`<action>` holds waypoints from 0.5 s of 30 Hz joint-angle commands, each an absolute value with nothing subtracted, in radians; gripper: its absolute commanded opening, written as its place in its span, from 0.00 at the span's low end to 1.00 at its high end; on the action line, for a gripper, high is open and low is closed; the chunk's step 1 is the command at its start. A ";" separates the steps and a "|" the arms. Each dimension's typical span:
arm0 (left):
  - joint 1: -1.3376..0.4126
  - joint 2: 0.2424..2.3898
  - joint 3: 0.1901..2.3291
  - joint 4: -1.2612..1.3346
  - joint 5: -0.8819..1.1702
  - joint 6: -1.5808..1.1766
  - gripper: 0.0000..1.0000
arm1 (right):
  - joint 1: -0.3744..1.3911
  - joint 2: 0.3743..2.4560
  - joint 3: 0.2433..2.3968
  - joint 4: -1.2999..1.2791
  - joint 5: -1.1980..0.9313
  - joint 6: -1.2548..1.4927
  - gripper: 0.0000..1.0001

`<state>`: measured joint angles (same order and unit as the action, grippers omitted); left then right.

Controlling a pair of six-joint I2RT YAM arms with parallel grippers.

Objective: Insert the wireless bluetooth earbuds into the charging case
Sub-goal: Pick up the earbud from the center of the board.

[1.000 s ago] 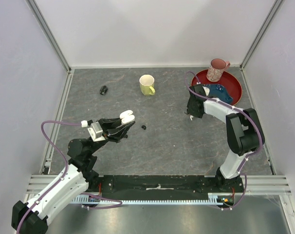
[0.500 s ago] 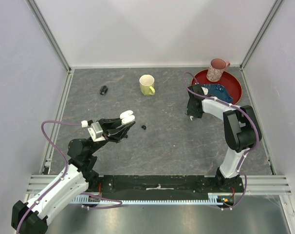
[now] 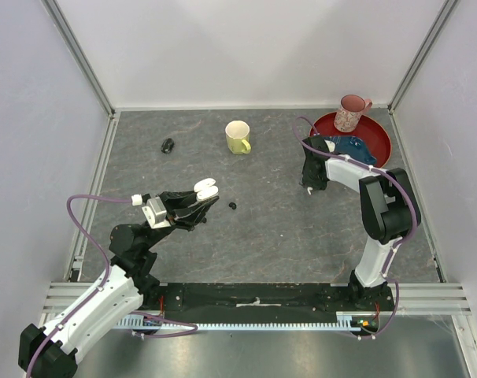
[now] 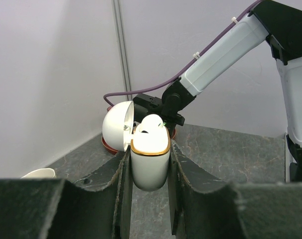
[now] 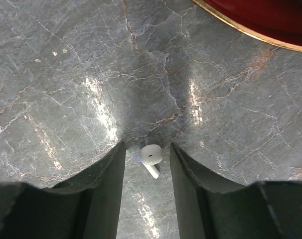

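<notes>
The table is bare in the middle but for one black earbud. A yellow mug and red tray stand far back.

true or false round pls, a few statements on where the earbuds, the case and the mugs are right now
1. The left gripper holds the charging case with its lid open. True.
2. The loose white earbud is lifted off the table. False: it lies on the table between the open fingers of the right gripper.
3. A second white earbud sits in the case. True.
4. The yellow mug stands on the red plate. False: it stands on the bare table; the pink mug is the one on the plate.
</notes>
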<state>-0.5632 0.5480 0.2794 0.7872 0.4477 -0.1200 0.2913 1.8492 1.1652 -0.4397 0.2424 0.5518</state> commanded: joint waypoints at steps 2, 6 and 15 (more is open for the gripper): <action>-0.568 0.545 0.293 0.811 0.439 -0.126 0.02 | 0.287 1.853 1.210 -0.463 0.242 0.531 0.48; -0.566 0.548 0.295 0.811 0.442 -0.127 0.02 | 0.287 1.867 1.218 -0.468 0.230 0.526 0.47; -0.568 0.548 0.295 0.811 0.437 -0.127 0.02 | 0.285 1.870 1.213 -0.472 0.207 0.535 0.46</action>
<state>-0.5632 0.5480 0.2794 0.7872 0.4477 -0.1200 0.2901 1.8626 1.1862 -0.4603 0.2184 0.5346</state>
